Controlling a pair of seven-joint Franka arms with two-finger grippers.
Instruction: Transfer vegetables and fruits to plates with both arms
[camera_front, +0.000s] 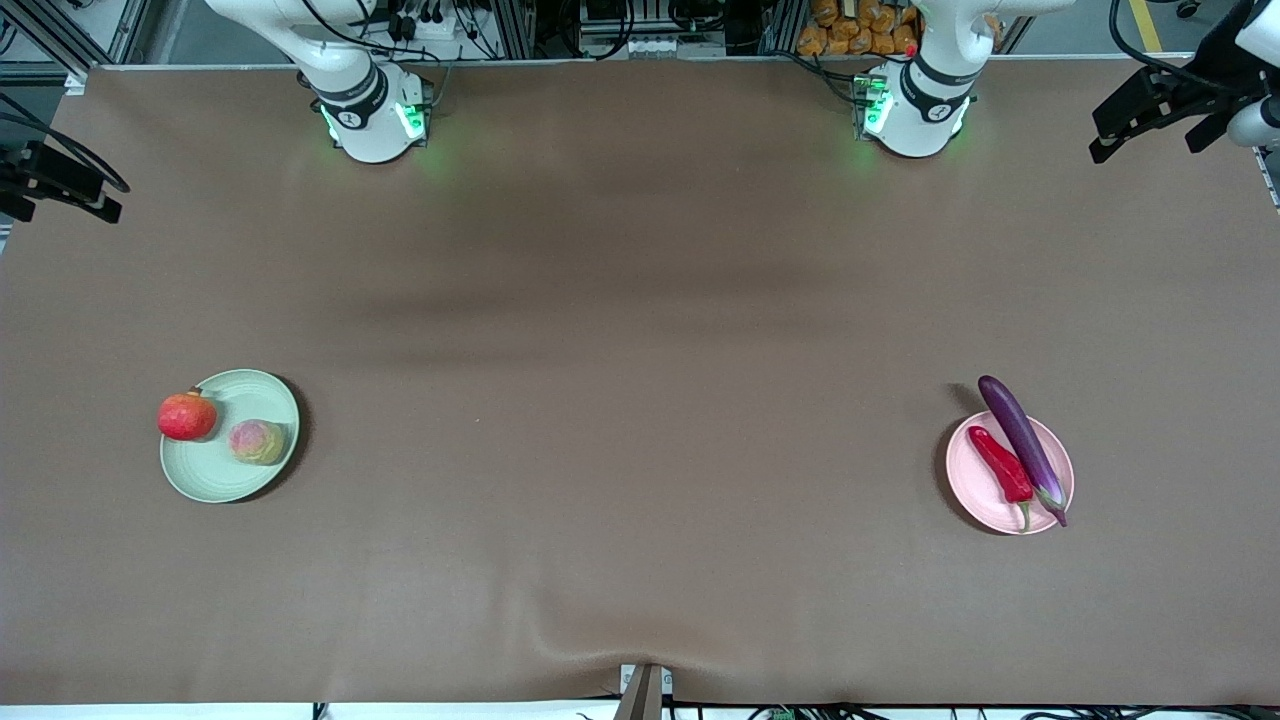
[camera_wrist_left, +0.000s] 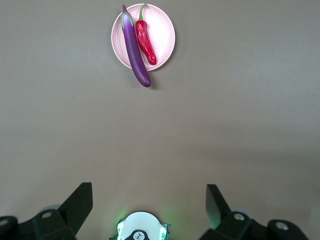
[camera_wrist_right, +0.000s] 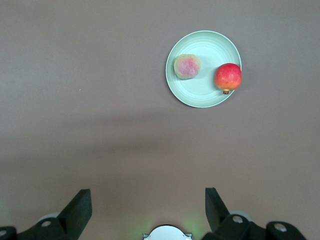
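Note:
The pale green plate (camera_front: 205, 478) lies toward the right arm's end of the table and holds the red pomegranate (camera_front: 187, 416) at its rim and the peach (camera_front: 257, 442). The right wrist view shows this plate (camera_wrist_right: 200, 95), the pomegranate (camera_wrist_right: 228, 77) and the peach (camera_wrist_right: 187, 66). The pale pink plate (camera_front: 985, 500) lies toward the left arm's end and holds the red chili pepper (camera_front: 1000, 465) and the purple eggplant (camera_front: 1022, 440), which overhangs the rim. The left wrist view shows them too (camera_wrist_left: 162, 32), (camera_wrist_left: 145, 40), (camera_wrist_left: 135, 47). My left gripper (camera_wrist_left: 149, 202) and right gripper (camera_wrist_right: 148, 205) are open, empty, high over the table.
The brown table cover (camera_front: 640, 400) spans the whole table. Black grippers hang at both ends (camera_front: 1160, 105), (camera_front: 50, 185). The arms' green-lit bases (camera_front: 375, 115), (camera_front: 910, 110) stand along the table's edge farthest from the front camera.

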